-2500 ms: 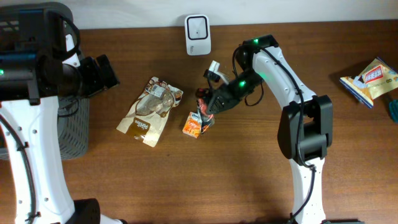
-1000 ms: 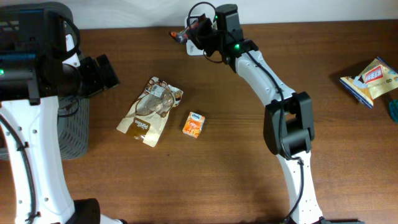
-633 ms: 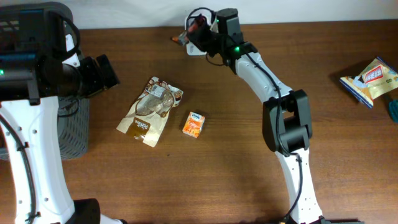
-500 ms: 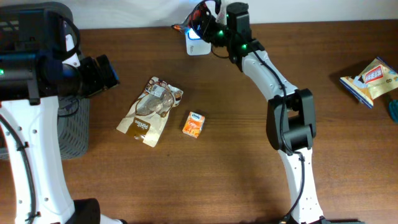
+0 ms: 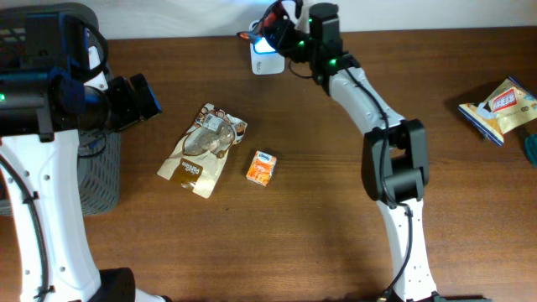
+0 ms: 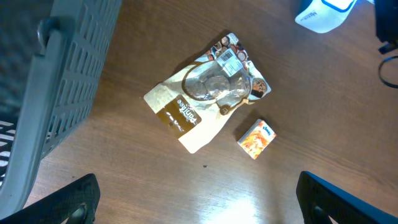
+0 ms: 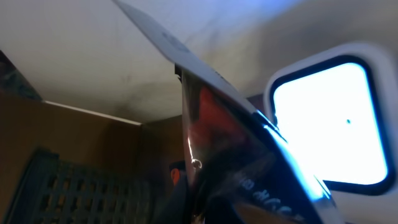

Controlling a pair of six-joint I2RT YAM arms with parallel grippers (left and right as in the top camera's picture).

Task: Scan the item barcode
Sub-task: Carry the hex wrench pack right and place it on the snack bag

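Note:
The item, a shiny red packet (image 5: 254, 33), hangs in my right gripper (image 5: 277, 32), which is shut on it at the table's far edge. It sits just above and in front of the white scanner (image 5: 267, 60), whose window glows blue-white. In the right wrist view the packet (image 7: 227, 134) fills the foreground with the lit scanner window (image 7: 329, 124) right behind it; no barcode shows. My left gripper (image 6: 199, 214) hovers open over the left side of the table, its dark fingers (image 6: 68, 202) wide apart with nothing between them.
A brown snack bag (image 5: 201, 149) and a small orange box (image 5: 263, 167) lie mid-table. A grey basket (image 5: 99, 172) stands at the left edge. A yellow packet (image 5: 499, 107) and a teal object (image 5: 531, 147) lie at the far right.
My right arm lifted the red packet from beside the orange box and carried it up to the scanner, whose window is now lit. The left arm has stayed put.

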